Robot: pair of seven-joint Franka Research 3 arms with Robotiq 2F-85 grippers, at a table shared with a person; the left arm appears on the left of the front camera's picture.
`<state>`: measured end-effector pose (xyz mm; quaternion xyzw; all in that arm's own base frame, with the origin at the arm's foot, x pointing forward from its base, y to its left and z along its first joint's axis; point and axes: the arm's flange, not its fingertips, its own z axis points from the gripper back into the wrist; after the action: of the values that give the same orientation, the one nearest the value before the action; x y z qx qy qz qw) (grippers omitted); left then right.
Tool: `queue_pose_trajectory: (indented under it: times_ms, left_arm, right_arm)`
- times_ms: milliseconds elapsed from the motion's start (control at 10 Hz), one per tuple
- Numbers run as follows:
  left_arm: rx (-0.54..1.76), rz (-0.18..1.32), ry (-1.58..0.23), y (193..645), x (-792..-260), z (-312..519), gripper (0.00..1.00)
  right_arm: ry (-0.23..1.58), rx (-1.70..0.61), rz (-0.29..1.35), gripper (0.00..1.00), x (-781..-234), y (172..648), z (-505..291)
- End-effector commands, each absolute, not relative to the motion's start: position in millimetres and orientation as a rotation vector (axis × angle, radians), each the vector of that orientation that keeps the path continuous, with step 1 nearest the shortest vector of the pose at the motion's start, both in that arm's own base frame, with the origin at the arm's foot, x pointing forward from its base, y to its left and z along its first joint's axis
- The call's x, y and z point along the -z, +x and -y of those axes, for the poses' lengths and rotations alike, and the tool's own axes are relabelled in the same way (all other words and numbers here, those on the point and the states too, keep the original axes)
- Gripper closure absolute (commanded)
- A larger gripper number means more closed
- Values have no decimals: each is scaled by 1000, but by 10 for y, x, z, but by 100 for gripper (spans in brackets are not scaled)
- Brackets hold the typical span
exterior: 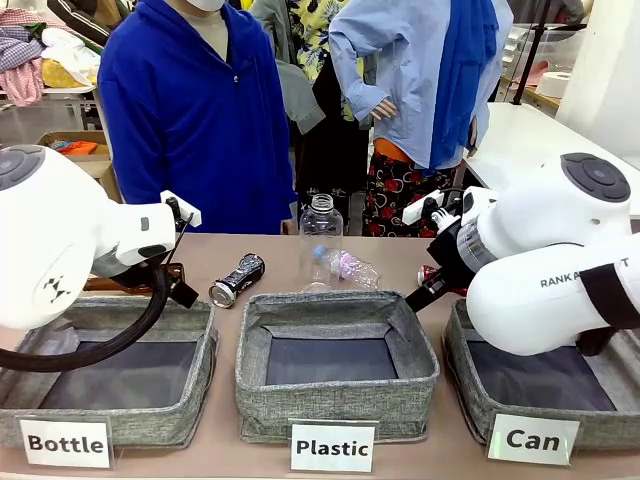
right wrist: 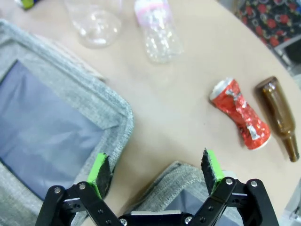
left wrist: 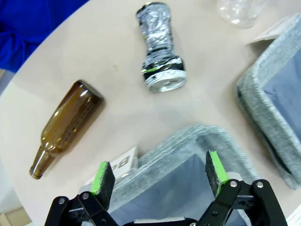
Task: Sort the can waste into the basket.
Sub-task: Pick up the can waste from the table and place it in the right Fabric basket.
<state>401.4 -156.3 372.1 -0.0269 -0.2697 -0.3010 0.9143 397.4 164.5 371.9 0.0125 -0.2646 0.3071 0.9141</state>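
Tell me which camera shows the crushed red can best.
The right wrist view: the red can lies whole and close on the table, beside a brown bottle. The front view catches just a red sliver of it behind the right arm.

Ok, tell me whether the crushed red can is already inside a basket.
No, the crushed red can lies on the table next to a brown bottle, outside any basket.
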Motion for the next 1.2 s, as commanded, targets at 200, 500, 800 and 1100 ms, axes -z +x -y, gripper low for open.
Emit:
queue_pose_trajectory:
  times_ms: [200, 500, 800, 1100]
  left_arm:
    - [597, 591, -408, 3511, -4380, 1289, 0]
    - [544, 541, -752, 2920, -4711, 747, 0]
    - [482, 632, -1128, 2762, -4622, -640, 0]
    - [-15, 756, -1398, 2698, -3837, -1184, 0]
  right_arm:
    - [290, -228, 485, 0, -4597, 3805, -1315]
    - [693, -261, 477, 0, -4985, 3443, -616]
    - [1087, 98, 574, 0, -4797, 3196, 614]
    - [1215, 413, 712, 0, -4347, 2594, 1478]
